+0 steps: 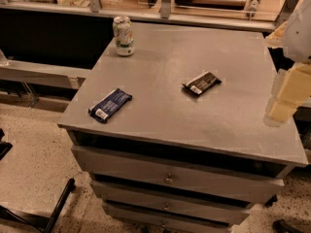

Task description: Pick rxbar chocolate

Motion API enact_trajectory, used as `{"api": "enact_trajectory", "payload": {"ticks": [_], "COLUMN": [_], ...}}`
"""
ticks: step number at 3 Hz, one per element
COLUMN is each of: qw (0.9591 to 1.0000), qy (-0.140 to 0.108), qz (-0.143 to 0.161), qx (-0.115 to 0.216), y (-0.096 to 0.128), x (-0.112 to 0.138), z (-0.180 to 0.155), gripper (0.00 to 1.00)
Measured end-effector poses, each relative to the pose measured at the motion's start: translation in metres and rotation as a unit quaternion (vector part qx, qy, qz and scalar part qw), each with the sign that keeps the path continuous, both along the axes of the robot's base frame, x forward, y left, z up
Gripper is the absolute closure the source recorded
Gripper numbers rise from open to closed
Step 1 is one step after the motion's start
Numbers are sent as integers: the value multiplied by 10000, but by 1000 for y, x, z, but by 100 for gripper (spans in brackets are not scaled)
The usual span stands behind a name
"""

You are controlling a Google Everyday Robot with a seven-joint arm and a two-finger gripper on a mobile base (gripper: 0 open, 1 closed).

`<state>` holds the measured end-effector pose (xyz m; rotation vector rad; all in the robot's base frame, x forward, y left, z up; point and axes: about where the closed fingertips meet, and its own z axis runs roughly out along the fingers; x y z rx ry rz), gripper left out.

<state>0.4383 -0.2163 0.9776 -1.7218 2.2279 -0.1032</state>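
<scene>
Rxbar chocolate (201,83) flat near the middle of the grey surface (160,120), a little toward 2 o'clock. Claw (279,111) at 3 o'clock over the surface's edge, apart from the bar; released. Dark blue bar (110,105) at 8 o'clock, can (123,35) at 11 o'clock.

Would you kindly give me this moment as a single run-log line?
tool: at right edge of table | rxbar chocolate: flat mid-table, not grasped | blue bar: front-left | can: back-left

The rxbar chocolate (201,83) lies right of centre on the worktop (194,125); the gripper (278,111) hangs at the right edge, well apart.
</scene>
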Motion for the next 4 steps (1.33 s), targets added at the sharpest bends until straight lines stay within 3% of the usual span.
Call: {"api": "enact_trajectory", "payload": {"ticks": [1,2,3,4], "qw": [10000,9999,9989,9931], "qy": [-7,-16,-138,-336], "qz": [-1,-98,-376,-751], "qx": [-1,65,255,839], "y": [0,-10,-23,-24], "x": [0,18,54,88], "z": [0,1,4,1], "gripper": [0,0,0,0]}}
